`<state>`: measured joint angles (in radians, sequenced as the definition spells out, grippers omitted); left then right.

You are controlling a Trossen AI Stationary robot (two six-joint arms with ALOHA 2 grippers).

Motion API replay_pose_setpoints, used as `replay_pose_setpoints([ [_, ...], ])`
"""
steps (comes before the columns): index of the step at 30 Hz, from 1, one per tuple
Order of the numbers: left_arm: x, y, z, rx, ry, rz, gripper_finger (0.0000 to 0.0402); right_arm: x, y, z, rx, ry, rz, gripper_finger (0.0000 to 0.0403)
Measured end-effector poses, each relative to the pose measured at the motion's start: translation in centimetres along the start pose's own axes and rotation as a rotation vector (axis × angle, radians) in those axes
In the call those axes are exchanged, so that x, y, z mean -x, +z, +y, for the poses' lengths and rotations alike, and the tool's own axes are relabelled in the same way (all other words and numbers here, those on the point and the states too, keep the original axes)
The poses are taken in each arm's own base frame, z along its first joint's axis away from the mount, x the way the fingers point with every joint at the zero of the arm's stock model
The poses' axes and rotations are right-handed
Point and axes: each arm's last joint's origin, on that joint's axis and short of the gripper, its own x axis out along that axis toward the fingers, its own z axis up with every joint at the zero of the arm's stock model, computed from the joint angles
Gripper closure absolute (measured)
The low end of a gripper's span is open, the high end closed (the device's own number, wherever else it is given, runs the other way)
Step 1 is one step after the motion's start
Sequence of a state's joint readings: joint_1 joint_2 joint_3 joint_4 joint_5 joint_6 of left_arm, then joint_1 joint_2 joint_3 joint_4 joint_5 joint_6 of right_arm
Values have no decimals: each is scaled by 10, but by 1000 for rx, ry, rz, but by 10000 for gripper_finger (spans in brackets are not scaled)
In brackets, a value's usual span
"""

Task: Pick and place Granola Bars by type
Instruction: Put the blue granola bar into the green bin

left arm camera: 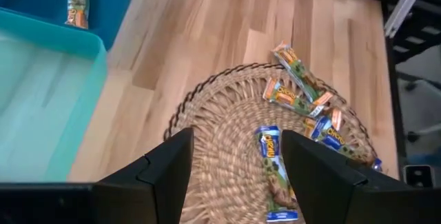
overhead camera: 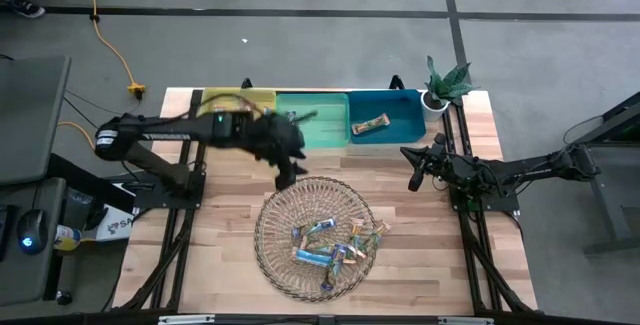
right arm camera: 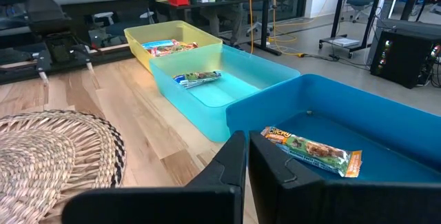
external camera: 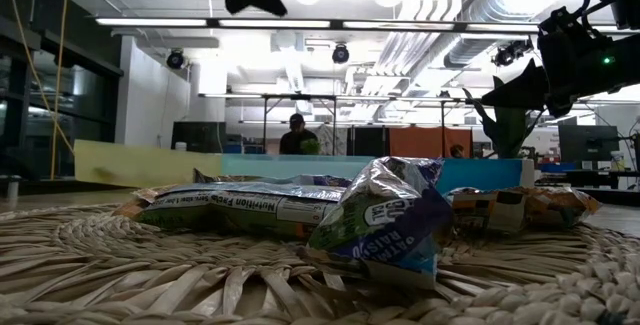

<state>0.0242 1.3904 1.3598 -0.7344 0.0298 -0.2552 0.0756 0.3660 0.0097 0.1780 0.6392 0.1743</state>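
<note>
Sorting is partly done: the yellow bin (right arm camera: pixel 172 36) holds a red-wrapped bar (right arm camera: pixel 165 45), the green bin (right arm camera: pixel 227 79) a blue one (right arm camera: pixel 198 78), and the blue bin (overhead camera: pixel 385 115) an orange-ended bar (overhead camera: pixel 370 123) (its wrapper seems to read "Chewy"). Most Granola Bars (overhead camera: pixel 330 245) are left on the wicker plate (overhead camera: pixel 285 210), toward its 5 o'clock side. The left gripper (overhead camera: pixel 287 172) hangs at the plate's 11 o'clock rim, fingers wide and empty. The right gripper (overhead camera: pixel 416 178) waits shut beyond the rim near 2 o'clock. One near wrapper reads "Nutrition Facts".
</note>
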Motion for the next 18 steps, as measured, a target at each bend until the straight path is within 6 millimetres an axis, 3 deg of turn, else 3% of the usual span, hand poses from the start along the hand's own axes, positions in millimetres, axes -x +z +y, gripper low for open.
replay_pose_setpoints([
  [7, -4, -17, -52, -26, 127, -42, 186, 0, 0, 0, 0, 0, 0, 402],
  [12, -12, -28, -75, -14, 134, -43, 186, 0, 1, 0, -3, 1, -5, 402],
  [18, -38, -38, -96, -1, 103, -9, 186, 0, 0, 0, 1, 1, 2, 402],
])
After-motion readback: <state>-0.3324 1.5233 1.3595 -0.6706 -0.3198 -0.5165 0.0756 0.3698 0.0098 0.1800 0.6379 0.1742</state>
